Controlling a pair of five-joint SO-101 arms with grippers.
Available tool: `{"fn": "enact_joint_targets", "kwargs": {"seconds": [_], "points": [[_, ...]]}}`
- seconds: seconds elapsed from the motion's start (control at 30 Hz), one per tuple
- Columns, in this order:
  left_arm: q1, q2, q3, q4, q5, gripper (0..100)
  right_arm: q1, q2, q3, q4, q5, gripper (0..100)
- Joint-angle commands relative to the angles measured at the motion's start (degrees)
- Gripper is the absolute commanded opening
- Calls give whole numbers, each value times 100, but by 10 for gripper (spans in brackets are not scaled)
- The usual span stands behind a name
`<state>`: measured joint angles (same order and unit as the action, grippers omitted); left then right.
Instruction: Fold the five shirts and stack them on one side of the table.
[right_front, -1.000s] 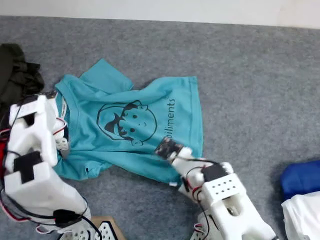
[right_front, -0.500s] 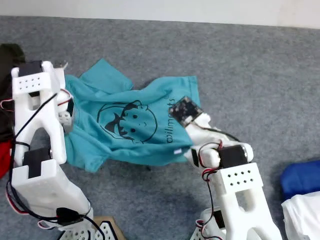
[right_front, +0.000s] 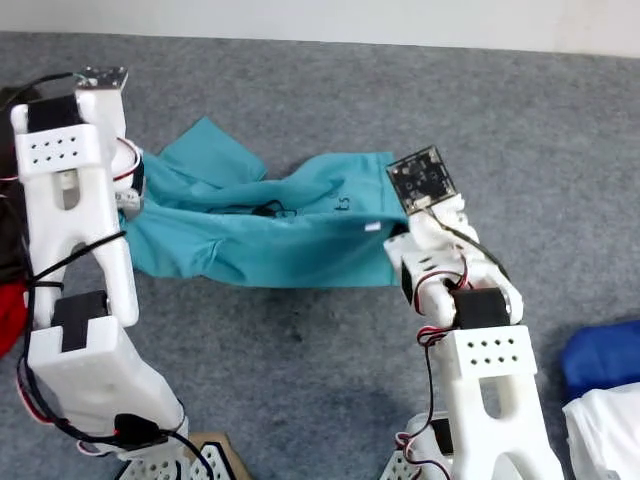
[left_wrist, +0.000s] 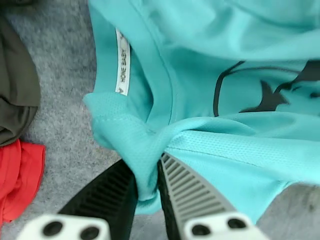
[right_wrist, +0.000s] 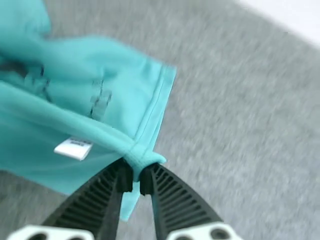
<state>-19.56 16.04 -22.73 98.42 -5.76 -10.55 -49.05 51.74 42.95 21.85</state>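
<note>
The teal cotton T-shirt with a dark cartoon print (right_front: 270, 225) is stretched, half doubled, around 11 o'clock on the grey felt surface (right_front: 500, 120). The left gripper (left_wrist: 146, 169) pinches its collar side and the right gripper (right_wrist: 136, 172) its hem corner, both with fingers closed. This is probably the first fold. Next, lay the held edge toward 12 o'clock and release.

White neck label (left_wrist: 122, 62) with small dark print is sitting in the collar of the teal shirt (left_wrist: 225, 165), just past the left gripper (left_wrist: 148, 182). Tiny white tag (right_wrist: 73, 148) by the right gripper (right_wrist: 136, 181) isn't showing anything legible.
</note>
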Motion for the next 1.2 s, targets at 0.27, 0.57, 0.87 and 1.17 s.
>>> {"fn": "enact_joint_targets", "kwargs": {"seconds": [0.27, 0.57, 0.87, 1.17], "points": [[409, -40, -286, -1029, 1020, 7, 321, 1719, -1121, -426, -53, 8], [426, 233, -338, -1503, 1187, 7, 444, 3723, -2695, -426, -53, 8], [400, 1982, -2105, -1468, 1187, 7, 444, 5103, -3451, -963, -62, 8], [418, 3424, -3881, -1468, 1187, 120, 453, 5367, -3486, -1235, -343, 8]]}}
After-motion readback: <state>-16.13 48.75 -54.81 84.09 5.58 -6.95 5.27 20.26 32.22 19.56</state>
